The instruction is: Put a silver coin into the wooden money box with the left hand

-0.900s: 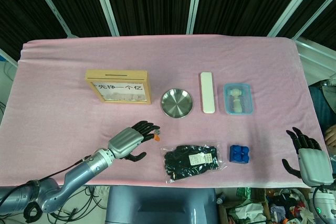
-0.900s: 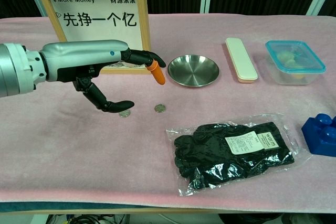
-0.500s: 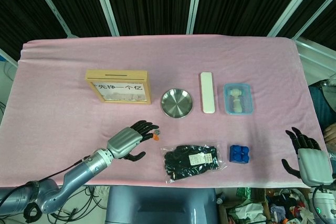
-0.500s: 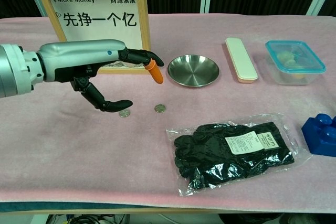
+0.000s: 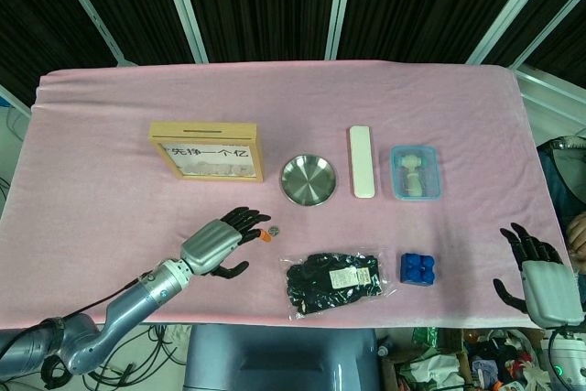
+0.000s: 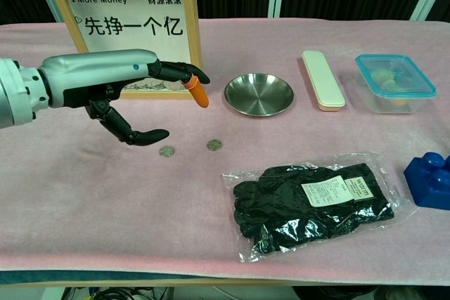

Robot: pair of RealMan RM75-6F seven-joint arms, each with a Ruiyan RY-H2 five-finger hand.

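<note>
Coins lying flat on pink bench, just below left robot hand, well short of money box. Left fingers spread, empty, hovering palm-down, likely lining up a pinch. Right robot hand idle at bench edge, fingers apart, empty.

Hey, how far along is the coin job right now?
Nothing looks done yet. Two silver coins lie loose on the pink cloth, in front of the wooden money box. The left hand hovers near them, fingers apart, holding nothing. Left to do: pick one up, carry it to the slot on top of the box and drop it in.
</note>
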